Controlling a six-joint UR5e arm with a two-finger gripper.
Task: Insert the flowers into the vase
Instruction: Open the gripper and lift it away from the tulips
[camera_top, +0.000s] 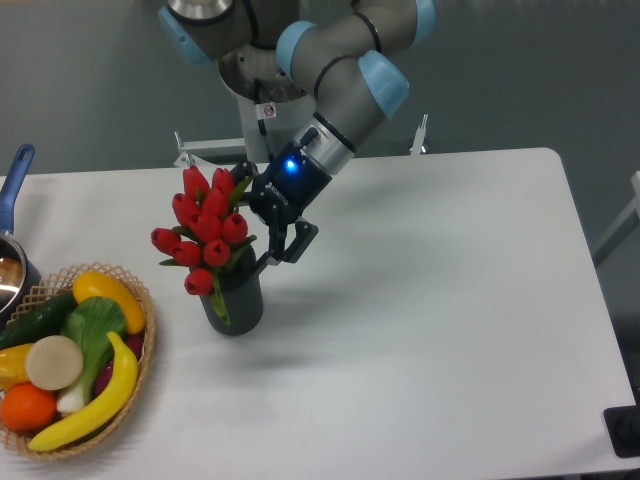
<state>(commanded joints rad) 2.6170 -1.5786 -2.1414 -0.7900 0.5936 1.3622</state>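
The gripper (268, 238) reaches down from the upper right, its wrist lit by a small blue lamp, and its dark fingers (297, 240) sit against the right side of the flowers (205, 230). The fingers are parted, not closed on the stems. The flowers spread to the left of the fingers, a cluster of red buds leaning left, with one bud hanging low over the rim of the vase (238, 305). The vase stands upright on the white desk (430, 300), just below and left of the fingers, and the green stems run down into its round mouth. Well to the lower left of the fingers, a wicker basket (143, 372) holds a banana (100, 400), an orange and other produce.
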